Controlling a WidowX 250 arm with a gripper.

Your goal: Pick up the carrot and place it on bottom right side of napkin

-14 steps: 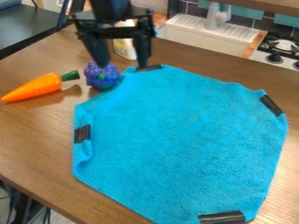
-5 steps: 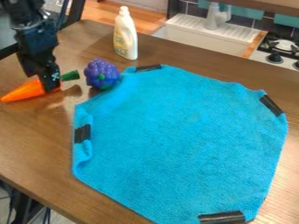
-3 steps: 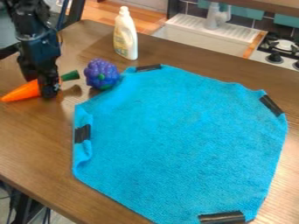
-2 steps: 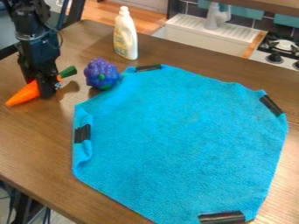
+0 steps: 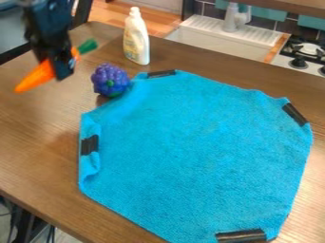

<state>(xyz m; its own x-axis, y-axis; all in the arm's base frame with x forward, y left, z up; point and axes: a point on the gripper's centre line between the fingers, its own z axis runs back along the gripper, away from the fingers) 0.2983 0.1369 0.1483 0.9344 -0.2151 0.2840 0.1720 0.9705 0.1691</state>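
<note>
In the camera view, the black gripper is hanging over the left part of the wooden table, its fingers closing around the middle of the orange carrot. The carrot is tilting, its green top pointing up to the right and its tip down to the left. It is hovering above the wood, outside the blue napkin. Purple toy grapes are sitting at the napkin's upper left edge, and a white bottle is standing behind them.
</note>
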